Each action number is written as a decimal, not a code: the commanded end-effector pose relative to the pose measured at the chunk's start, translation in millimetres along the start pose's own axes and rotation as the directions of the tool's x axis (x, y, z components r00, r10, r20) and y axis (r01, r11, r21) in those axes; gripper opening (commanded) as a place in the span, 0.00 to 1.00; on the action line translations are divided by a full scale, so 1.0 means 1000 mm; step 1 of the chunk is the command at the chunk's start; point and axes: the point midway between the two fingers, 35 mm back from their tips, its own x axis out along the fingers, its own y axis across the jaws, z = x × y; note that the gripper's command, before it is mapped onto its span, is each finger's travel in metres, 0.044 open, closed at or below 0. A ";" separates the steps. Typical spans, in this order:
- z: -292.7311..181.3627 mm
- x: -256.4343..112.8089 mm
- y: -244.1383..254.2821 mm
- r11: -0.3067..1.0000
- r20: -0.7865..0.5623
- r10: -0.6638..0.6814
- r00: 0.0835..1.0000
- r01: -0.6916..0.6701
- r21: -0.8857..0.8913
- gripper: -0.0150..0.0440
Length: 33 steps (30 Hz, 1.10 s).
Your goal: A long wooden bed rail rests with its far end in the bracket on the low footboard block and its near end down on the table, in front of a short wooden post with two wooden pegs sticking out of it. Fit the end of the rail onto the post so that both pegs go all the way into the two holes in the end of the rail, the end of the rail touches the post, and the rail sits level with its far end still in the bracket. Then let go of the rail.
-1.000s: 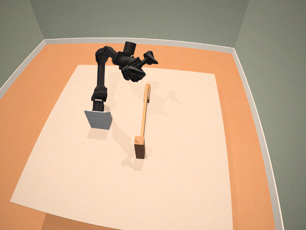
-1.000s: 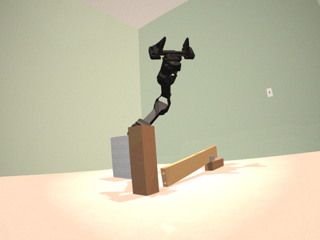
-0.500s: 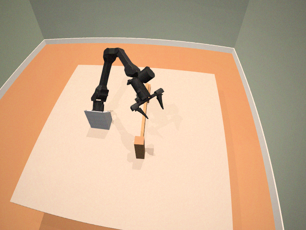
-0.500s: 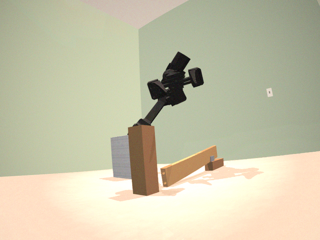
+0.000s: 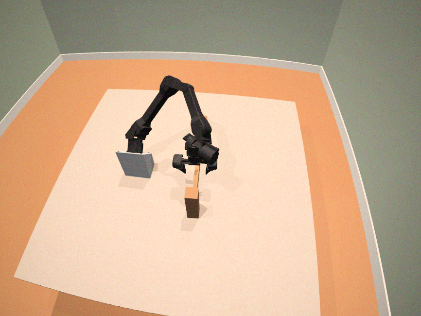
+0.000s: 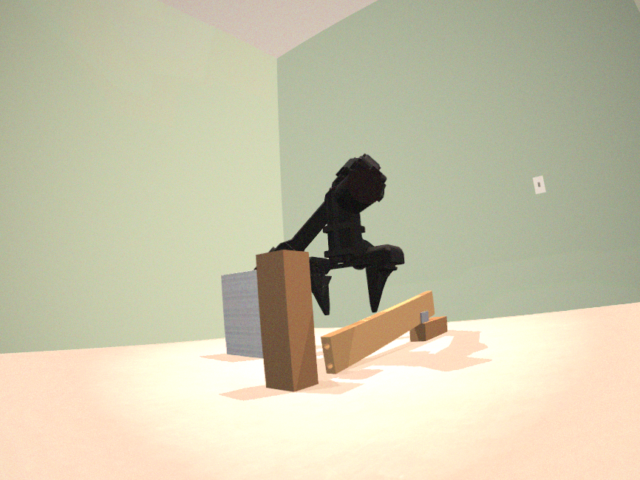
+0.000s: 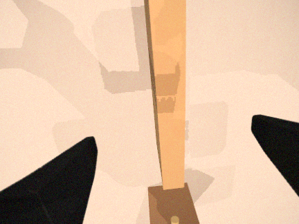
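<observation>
The wooden rail (image 5: pixel 195 182) (image 6: pixel 382 325) (image 7: pixel 169 41) slopes down from the bracket (image 6: pixel 424 316) on the low footboard block (image 6: pixel 437 326) to the table. Its near end, with two holes, is low in front of the post (image 5: pixel 192 207) (image 6: pixel 287 320) (image 7: pixel 187 205), with a small gap in the exterior view. One peg (image 7: pixel 174 220) shows at the bottom of the wrist view; the other is hidden. My gripper (image 5: pixel 195 173) (image 6: pixel 350 313) (image 7: pixel 174 133) is open, pointing down above the rail near its post end, with one finger to each side. In the top view the arm hides the rail's middle.
A blue-grey block (image 5: pixel 135 165) (image 6: pixel 242 314) stands by the arm's base, left of the rail. The arm arches from there over to the rail. The pale table top (image 5: pixel 254 210) carries all of this, with several shadows around the rail and post.
</observation>
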 end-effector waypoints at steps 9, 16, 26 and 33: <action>0.002 0.011 -0.002 1.000 0.028 0.002 1.000 -0.003 0.027 1.00; 0.002 0.023 -0.003 1.000 0.028 0.002 1.000 -0.003 0.027 1.00; 0.002 0.039 -0.003 1.000 0.028 0.002 1.000 -0.003 0.027 1.00; 0.003 0.050 -0.002 1.000 0.029 0.003 1.000 -0.003 0.026 1.00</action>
